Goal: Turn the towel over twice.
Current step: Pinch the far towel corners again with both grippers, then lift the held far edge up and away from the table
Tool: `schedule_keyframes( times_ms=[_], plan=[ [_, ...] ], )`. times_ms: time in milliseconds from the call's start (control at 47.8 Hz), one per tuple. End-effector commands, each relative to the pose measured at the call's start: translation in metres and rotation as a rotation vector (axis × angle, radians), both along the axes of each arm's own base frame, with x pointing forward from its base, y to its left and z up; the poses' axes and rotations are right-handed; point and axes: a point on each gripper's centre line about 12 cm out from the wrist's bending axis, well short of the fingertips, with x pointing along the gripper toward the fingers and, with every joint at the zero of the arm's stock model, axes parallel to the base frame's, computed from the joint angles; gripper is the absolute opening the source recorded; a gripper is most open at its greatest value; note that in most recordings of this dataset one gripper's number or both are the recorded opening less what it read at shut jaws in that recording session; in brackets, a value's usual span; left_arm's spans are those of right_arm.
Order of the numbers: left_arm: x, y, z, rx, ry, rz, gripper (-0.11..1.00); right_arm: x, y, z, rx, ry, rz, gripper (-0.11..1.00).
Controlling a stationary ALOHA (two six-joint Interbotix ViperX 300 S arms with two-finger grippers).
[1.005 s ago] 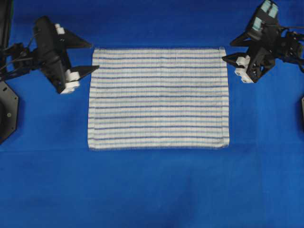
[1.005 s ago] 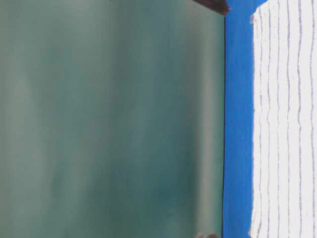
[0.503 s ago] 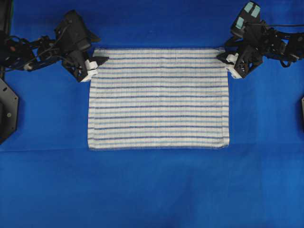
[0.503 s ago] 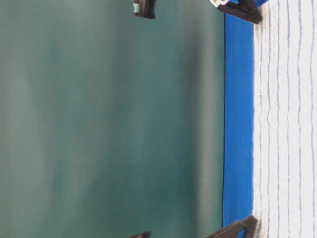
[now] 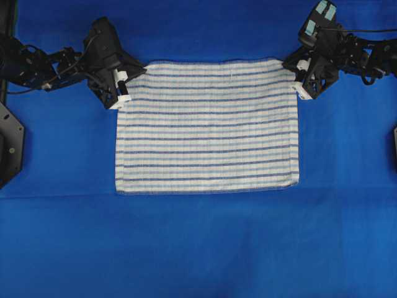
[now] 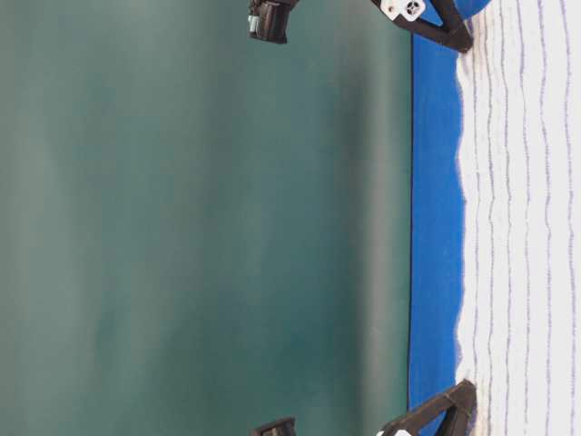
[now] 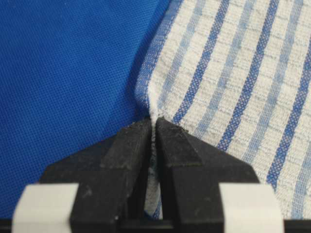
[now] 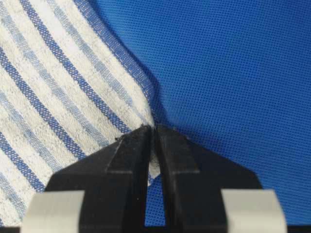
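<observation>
The striped white towel (image 5: 208, 127) lies flat on the blue sheet, long side across. My left gripper (image 5: 131, 84) is shut on its far left corner, and the wrist view shows the hem pinched between the black fingers (image 7: 154, 124), with the towel (image 7: 233, 73) spreading away to the right. My right gripper (image 5: 294, 77) is shut on the far right corner, and a fold of the towel (image 8: 58, 87) sits between its fingers (image 8: 154, 128). At table level the right gripper (image 6: 458, 41) and the left gripper (image 6: 463, 395) touch the towel's far edge (image 6: 472, 227).
A plain blue table sheet (image 5: 198, 248) covers the whole surface, with wide free room in front of the towel. Black fixtures stand at the left edge (image 5: 9, 143) and the right edge (image 5: 395, 146). A green wall (image 6: 200, 218) backs the table.
Both grippers came in from the sides to the towel's far corners and shut on them. The far left corner is now drawn inward and slightly raised.
</observation>
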Motion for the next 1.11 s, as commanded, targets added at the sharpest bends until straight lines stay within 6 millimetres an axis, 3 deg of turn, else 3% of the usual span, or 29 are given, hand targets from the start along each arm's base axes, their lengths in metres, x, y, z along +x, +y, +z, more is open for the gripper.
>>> schedule_keyframes(
  times_ms=[0,230,461,733,1089],
  plan=[
    [0.001,0.005,0.004,0.014,-0.010,0.007,0.01,0.002,-0.003,0.004,-0.008,-0.015,-0.005,0.08],
    [-0.001,0.017,0.023,0.037,-0.035,0.039,0.01,0.004,-0.005,0.014,-0.023,-0.044,-0.013,0.08],
    [-0.001,0.033,0.066,0.084,-0.088,0.072,0.01,0.005,-0.022,0.043,-0.075,-0.112,-0.052,0.08],
    [0.001,0.046,0.119,0.205,-0.141,0.057,0.01,0.000,-0.053,0.093,-0.174,-0.150,-0.110,0.08],
    [-0.005,0.061,0.180,0.347,-0.247,0.087,0.01,-0.001,-0.072,0.169,-0.324,-0.174,-0.108,0.08]
  ],
)
